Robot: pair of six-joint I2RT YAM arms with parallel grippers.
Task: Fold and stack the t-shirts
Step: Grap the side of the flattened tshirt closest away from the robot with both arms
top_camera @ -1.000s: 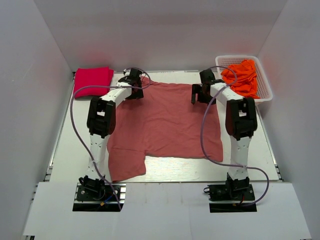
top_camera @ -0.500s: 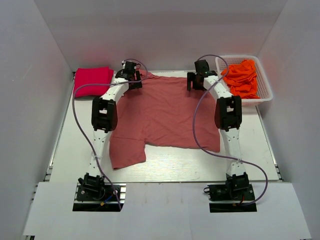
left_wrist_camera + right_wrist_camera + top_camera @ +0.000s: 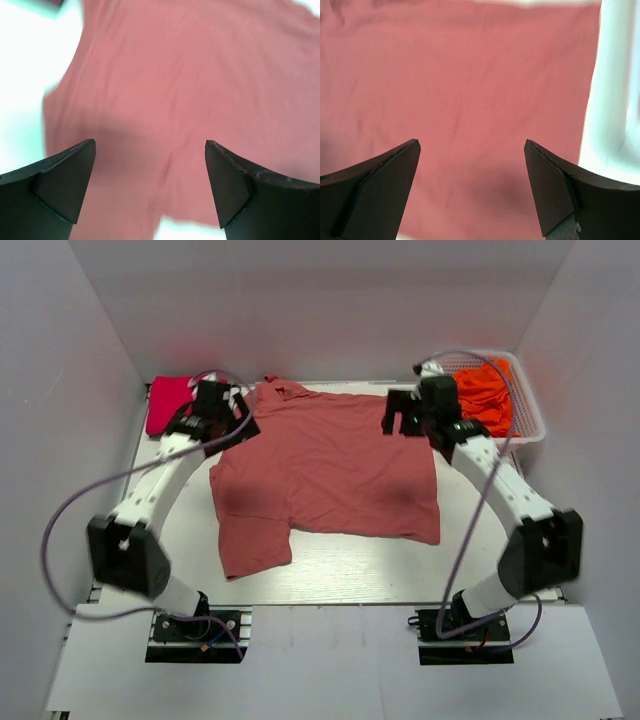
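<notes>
Left gripper (image 3: 150, 147), right gripper (image 3: 472, 145): wide open, empty (above the shirt). Salmon-pink t-shirt (image 3: 330, 465) spread flat; first fold pending. Next probably: lower, pinch both near corners evenly.

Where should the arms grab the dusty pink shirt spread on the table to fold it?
By its near edge, one corner per gripper, pinching from above. The pink shirt lies flat, so only its edges can be pinched, and the open left gripper and right gripper hover above it.
</notes>
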